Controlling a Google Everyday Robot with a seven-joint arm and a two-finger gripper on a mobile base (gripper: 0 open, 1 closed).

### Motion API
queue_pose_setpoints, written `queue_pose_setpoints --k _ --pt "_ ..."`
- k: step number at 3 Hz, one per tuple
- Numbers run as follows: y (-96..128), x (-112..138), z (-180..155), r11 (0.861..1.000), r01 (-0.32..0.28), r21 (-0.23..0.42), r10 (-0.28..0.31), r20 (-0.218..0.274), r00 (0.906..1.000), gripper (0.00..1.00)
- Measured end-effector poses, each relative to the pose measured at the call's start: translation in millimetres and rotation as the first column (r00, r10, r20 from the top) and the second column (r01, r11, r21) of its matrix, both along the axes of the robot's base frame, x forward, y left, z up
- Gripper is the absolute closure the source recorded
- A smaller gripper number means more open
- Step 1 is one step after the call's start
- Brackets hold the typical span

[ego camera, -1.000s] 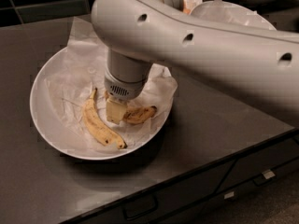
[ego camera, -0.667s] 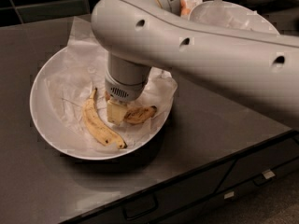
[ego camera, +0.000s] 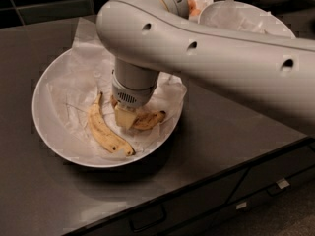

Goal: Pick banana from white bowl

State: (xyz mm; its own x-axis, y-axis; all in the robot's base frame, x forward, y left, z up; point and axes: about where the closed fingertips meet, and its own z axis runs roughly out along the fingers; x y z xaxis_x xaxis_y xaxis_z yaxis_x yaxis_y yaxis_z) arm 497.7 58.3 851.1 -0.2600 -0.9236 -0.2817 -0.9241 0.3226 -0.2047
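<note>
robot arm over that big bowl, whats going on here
The robot's gripper is down inside the white bowl, right at the spotted banana, which lies on the paper lining and is not yet lifted. A paler banana lies beside it. The bowl sits on a dark counter.

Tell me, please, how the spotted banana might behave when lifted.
The banana, beneath the gripper in the white bowl, looks browned, so probably soft and easily bruised. Its curve may let it pivot; the crumpled paper could shift underneath.
</note>
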Motion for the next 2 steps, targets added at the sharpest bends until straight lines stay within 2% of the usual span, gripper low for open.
queue_pose_setpoints --k 1,2 --pt "-1.0 -0.1 -2.0 1.000 0.014 -0.015 -0.014 0.001 0.9999 0.68" --pt "-1.0 -0.1 -2.0 1.000 0.014 -0.015 -0.014 0.001 0.9999 0.91"
